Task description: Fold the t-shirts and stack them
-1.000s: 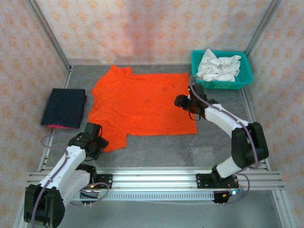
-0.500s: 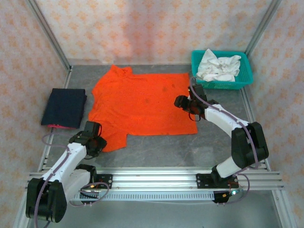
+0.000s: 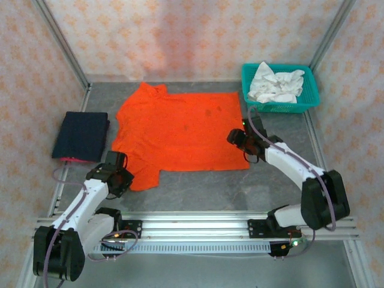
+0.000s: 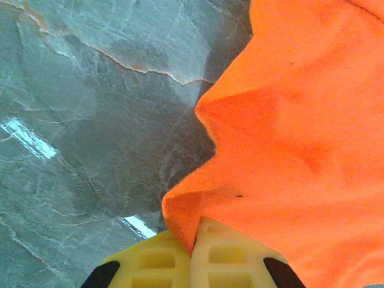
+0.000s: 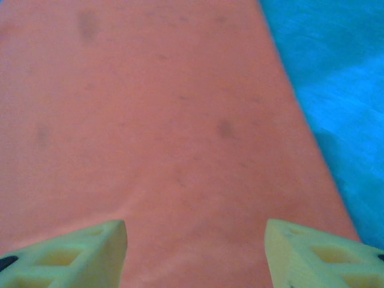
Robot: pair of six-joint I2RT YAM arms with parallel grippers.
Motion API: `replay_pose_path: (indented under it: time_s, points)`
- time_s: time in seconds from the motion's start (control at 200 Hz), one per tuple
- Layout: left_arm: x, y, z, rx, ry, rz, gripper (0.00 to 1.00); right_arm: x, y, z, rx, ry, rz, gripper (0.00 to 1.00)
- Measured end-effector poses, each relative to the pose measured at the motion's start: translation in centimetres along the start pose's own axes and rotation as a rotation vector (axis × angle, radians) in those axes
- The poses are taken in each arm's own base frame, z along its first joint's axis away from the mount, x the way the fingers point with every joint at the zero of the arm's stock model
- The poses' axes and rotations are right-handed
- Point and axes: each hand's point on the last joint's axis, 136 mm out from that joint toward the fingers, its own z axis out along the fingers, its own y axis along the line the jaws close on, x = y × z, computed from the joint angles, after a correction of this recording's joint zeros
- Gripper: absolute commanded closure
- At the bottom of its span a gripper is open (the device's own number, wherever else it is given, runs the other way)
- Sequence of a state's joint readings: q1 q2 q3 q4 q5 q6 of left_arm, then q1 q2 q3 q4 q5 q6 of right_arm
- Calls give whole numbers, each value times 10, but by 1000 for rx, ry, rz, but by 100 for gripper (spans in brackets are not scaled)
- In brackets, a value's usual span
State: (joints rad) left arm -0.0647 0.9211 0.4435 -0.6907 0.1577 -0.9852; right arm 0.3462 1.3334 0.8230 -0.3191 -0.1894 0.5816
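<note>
Orange t-shirt (image 3: 180, 129) lies spread flat on the bench (image 3: 198, 186), with the folded navy t-shirt (image 3: 81, 136) close by at its left. Left gripper (image 4: 193, 240) is clamped on a near cloth edge. Right gripper (image 5: 195, 246) hangs with jaws apart over the opposite side. Risk: the shallow pinch could slip when the cloth is lifted.

The grey marbled table (image 3: 204, 189) carries an orange-red t-shirt (image 3: 180, 129) spread out across its middle, a folded dark navy t-shirt (image 3: 81, 135) by the left edge, and a teal lattice basket (image 3: 282, 108) in the far right corner.
</note>
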Motion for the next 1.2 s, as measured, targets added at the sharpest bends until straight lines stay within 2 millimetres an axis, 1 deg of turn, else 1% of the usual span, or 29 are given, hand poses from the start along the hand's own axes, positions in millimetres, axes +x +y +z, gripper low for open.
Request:
replay_pose_path:
  time_s: [0.095, 0.17, 0.22, 0.295, 0.325, 0.38, 0.5, 0.691, 0.876, 0.991, 1.051, 1.066, 1.101, 1.151, 1.201]
  points:
    - [0, 0, 0, -1, 0, 0, 100, 11, -29, -8, 90, -3, 56, 39]
    - [0, 1, 1, -7, 5, 9, 100, 19, -52, -9, 154, 16, 104, 40]
    - [2, 1, 2, -13, 12, 12, 100, 25, -66, -9, 194, 32, 140, 42]
    - [4, 1, 4, -21, 30, 19, 100, 31, -80, -8, 233, 54, 175, 45]
    - [4, 1, 4, -22, 35, 19, 100, 34, -83, -8, 242, 64, 185, 46]
    - [4, 0, 5, -25, 37, 19, 100, 37, -84, -6, 247, 80, 193, 48]
    - [4, -2, 5, -21, 40, 23, 100, 47, -86, 2, 254, 132, 216, 58]
    - [4, -2, 5, -20, 42, 31, 100, 61, -87, 13, 253, 208, 252, 60]
    - [4, -2, 5, -20, 43, 34, 100, 68, -86, 20, 247, 246, 266, 63]
    - [4, -3, 4, -19, 42, 35, 100, 72, -88, 24, 259, 262, 268, 73]
    - [3, -4, 4, -16, 40, 35, 100, 72, -90, 24, 266, 264, 278, 83]
    - [3, -4, 3, -15, 39, 35, 100, 72, -91, 24, 267, 264, 281, 87]
    - [2, -5, 3, -13, 38, 35, 100, 73, -92, 23, 276, 268, 276, 93]
    - [2, -6, 2, -10, 36, 36, 100, 74, -95, 22, 289, 268, 290, 100]
    - [0, -8, 1, -5, 33, 37, 100, 71, -93, 22, 280, 261, 286, 100]
